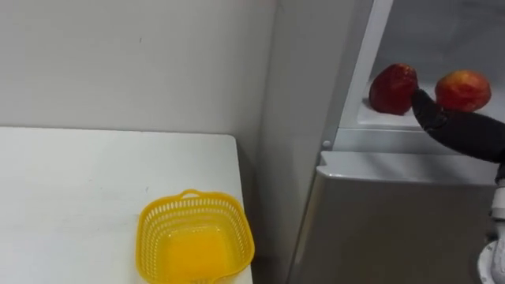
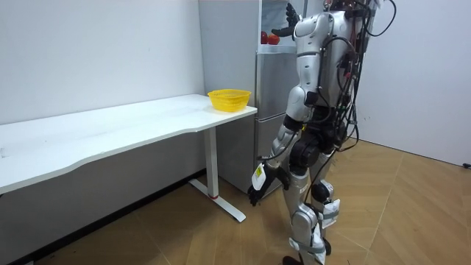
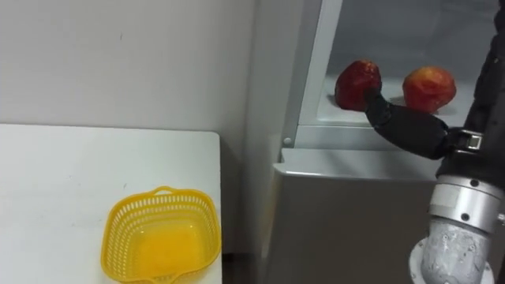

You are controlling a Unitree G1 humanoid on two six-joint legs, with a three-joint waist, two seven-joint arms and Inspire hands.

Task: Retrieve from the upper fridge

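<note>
At lower centre, a yellow lattice plastic basket sits by the right edge of a white flat-topped table, left of a tall grey metal fridge. In its open upper compartment, upper right, a dark red round fruit lies left of a red-orange round fruit, the robot's black right hand just before them.

Two red fruits, one yellow basket, one white table, one fridge.
</note>
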